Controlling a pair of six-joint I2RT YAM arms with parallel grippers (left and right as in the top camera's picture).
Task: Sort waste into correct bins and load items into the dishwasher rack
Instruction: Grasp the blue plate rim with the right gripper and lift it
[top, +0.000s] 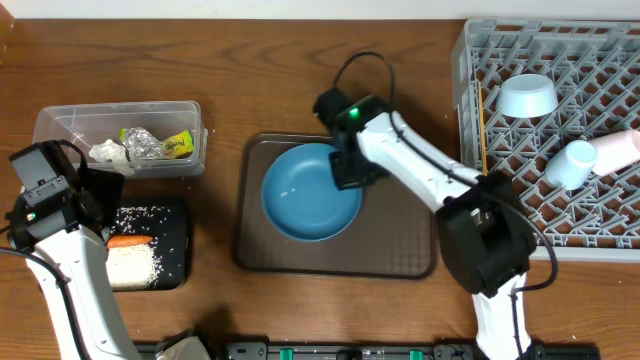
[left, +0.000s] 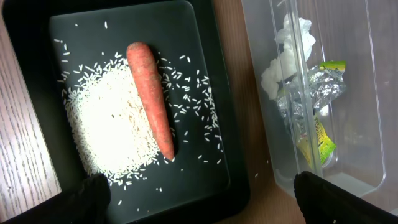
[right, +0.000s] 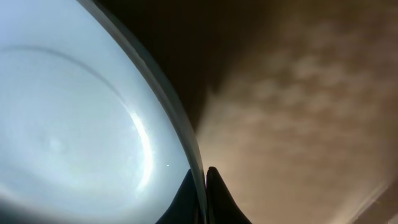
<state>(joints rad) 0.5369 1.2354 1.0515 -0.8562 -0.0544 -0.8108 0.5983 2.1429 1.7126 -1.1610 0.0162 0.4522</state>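
The large blue bowl (top: 310, 192) sits on the brown serving tray (top: 400, 255). My right gripper (top: 352, 170) is shut on its right rim; in the right wrist view one finger is inside the bowl (right: 74, 124) and one outside, with the gripper (right: 203, 186) pinching the rim. My left gripper (left: 208, 202) hangs open above the left end of the black tray (left: 205, 74), touching nothing. That tray holds rice (left: 118, 124) with a carrot (left: 152, 99) across it. The clear tub (left: 367, 93) holds the silver wrapper (left: 311, 93) and the yellow-green packet (left: 317, 137).
The grey rack (top: 600, 220) at the right holds a small light-blue bowl (top: 527, 96), a pale-blue cup (top: 572, 163) lying next to a pinkish one (top: 620, 150), and chopsticks (top: 481, 130) along its left side. The right arm's base (top: 485, 245) stands in front of the rack.
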